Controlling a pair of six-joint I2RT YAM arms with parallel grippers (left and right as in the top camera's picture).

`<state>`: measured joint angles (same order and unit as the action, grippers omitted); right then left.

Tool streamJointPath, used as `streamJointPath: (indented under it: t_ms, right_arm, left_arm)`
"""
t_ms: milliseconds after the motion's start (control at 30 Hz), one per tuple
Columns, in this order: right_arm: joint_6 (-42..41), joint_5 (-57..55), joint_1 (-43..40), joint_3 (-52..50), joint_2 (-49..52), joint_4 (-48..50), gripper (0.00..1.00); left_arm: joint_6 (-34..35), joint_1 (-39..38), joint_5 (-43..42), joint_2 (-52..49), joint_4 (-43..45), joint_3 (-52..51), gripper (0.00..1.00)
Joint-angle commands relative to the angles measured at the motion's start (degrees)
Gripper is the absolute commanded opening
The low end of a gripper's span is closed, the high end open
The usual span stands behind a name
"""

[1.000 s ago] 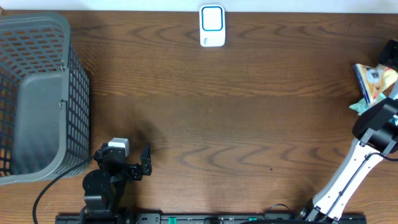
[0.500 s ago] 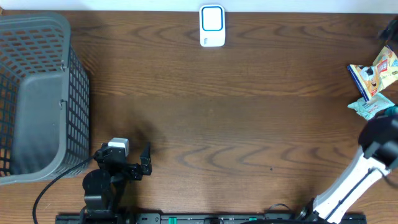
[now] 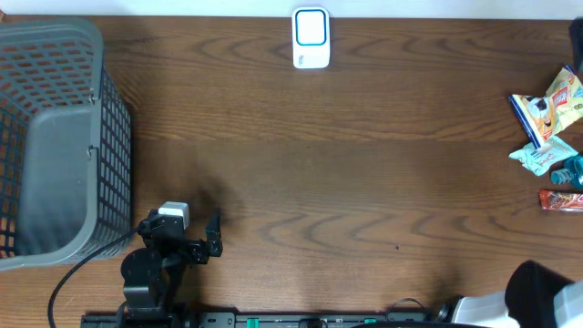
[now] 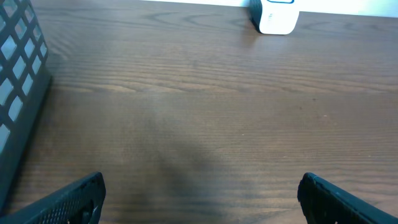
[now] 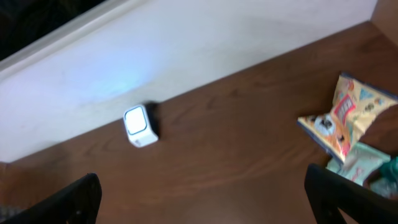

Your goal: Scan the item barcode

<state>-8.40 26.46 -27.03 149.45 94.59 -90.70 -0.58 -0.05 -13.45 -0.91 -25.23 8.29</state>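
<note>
At the right edge of the overhead frame lie the candidates for scanning: a yellow and blue crinkled snack packet (image 3: 549, 109), a teal wrapped packet (image 3: 544, 158) close against its lower end, and below them a red wrapped bar (image 3: 562, 199), cut by the frame, its long axis running left to right. The white box scanner with a blue-lit face (image 3: 311, 38) stands at top centre, well apart from them to the left. Only a dark and white bulk of the right arm (image 3: 545, 297) shows, in the lower right corner below the packets, so it is judged the nearer arm. The left gripper (image 3: 215, 236) sits at lower left, spread and empty, near the grey plastic mesh basket (image 3: 64, 137). Between packets and scanner the dark brown wooden table (image 3: 383, 173) lies bare, which should leave room for a carry. From the left wrist, the fingers stand wide at the bottom corners with nothing between them. The scanner is at the top, right of centre, the basket wall is at the left edge, and no packet shows. From the right wrist, the right gripper (image 5: 202, 180) is fully spread and holds nothing. The snack packet lies flat at the right, above the right finger, with the teal packet just under it. The scanner sits left of centre by the pale wall (image 5: 186, 56), so the pick likely calls for a reach toward the frame's right.
</note>
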Motion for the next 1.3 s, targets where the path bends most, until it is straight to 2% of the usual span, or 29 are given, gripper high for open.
streamJointPath:
  t_ms: [0,400,600,767,900,1033,1267]
  right_arm:
    - [-0.5,1.0,0.4,-0.4,-3.6,-2.0,0.99]
    - [2.3,-3.4,1.1,-0.4,-12.2,-5.1,0.99]
    - [11.1,-3.4,10.1,-1.3,-17.1,3.2,0.99]
    - [14.1,-3.5,15.6,-6.1,-22.8,9.7,0.99]
    - [14.5,-3.5,16.5,-15.1,-29.0,16.2,0.99]
    - [14.2,-3.1,16.6,-28.8,-36.9,24.4,0.99]
    - [14.3,-3.1,19.8,-60.9,-54.9,43.9,0.99]
  left_arm:
    - [0.2,0.2,-0.5,0.2,-0.9,-0.8,0.99]
    - [0.2,0.2,-0.5,0.2,-0.9,-0.8,0.99]
    - [0.2,0.2,-0.5,0.2,-0.9,-0.8,0.99]
    - [0.2,0.2,-0.5,0.2,-0.9,-0.8,0.98]
    - [0.2,0.2,-0.5,0.2,-0.9,-0.8,0.99]
    - [0.2,0.2,-0.5,0.2,-0.9,-0.8,0.99]
    - [0.2,0.2,-0.5,0.2,-0.9,-0.8,0.99]
